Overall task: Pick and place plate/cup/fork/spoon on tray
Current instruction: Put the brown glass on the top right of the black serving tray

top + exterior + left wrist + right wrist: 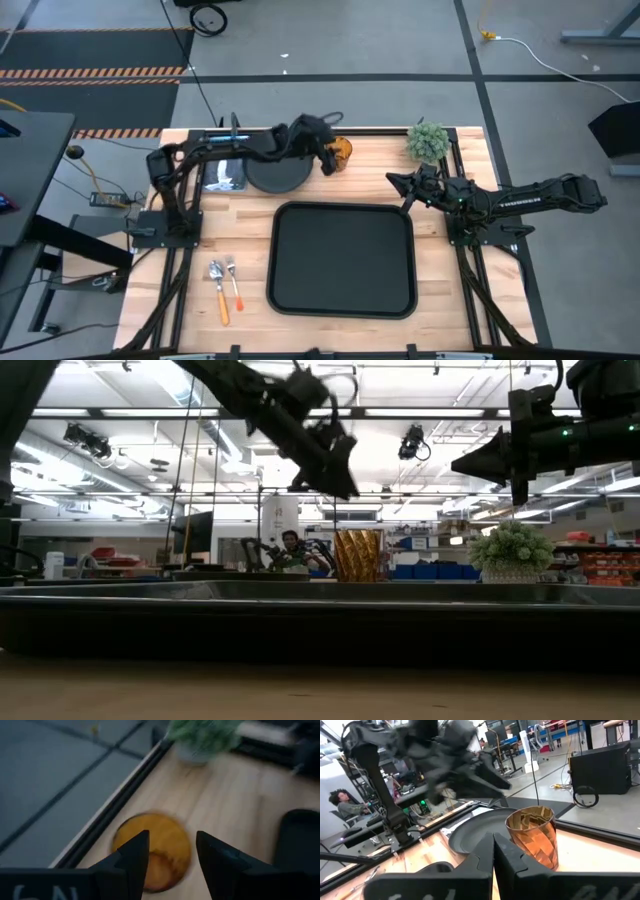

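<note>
The amber cup (343,150) stands upright on the table's far side, right of the round black plate (275,172). My left gripper (328,163) hovers open just above the cup. In the left wrist view its fingers (172,855) stand over the cup's mouth (155,850), and the low view shows it (335,475) clear above the cup (358,555). The black tray (343,258) lies at the table's middle. The spoon (218,288) and fork (235,283) lie side by side left of the tray. My right gripper (395,180) is shut and empty, raised right of the cup.
A small potted plant (428,142) stands at the far edge, right of the cup. A shiny grey sheet (225,175) lies left of the plate. A person (290,548) sits in the room behind the table.
</note>
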You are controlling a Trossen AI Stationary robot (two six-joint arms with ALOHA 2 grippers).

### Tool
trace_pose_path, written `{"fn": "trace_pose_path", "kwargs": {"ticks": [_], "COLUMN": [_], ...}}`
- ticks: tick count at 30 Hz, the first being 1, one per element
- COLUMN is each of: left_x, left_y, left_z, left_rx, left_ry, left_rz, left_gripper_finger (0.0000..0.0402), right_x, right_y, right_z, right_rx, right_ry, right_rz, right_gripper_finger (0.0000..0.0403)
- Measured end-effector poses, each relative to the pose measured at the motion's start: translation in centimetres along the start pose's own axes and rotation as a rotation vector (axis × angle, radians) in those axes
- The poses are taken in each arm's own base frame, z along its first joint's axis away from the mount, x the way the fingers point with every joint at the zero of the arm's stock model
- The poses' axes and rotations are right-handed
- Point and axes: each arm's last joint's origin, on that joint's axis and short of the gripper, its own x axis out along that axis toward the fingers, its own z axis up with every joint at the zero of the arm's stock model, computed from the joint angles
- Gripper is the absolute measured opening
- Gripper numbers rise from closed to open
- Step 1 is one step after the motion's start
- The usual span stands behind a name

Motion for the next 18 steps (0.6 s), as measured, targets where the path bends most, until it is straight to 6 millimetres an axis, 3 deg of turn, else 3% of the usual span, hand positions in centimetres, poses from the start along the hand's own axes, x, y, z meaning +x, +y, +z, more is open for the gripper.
{"fn": "trace_pose_path", "kwargs": {"ticks": [9, 18], "left_x": [4.4, 4.9], "left_y": [3.4, 4.5], "left_z": [1.1, 1.1], "left_rx": [-0.085, -0.101], "left_ry": [0.167, 0.237], "left_rz": [0.029, 0.073], "left_gripper_finger": [0.0192, 0.0246], "right_x": [0.1, 0.1], "right_y": [0.0, 0.0], "right_z": [-0.2, -0.1], "right_rx": [-0.005, -0.013], "right_ry": [0.010, 0.011], "right_rz": [-0.002, 0.003], "right_gripper_finger": [0.0009, 0.0009]}}
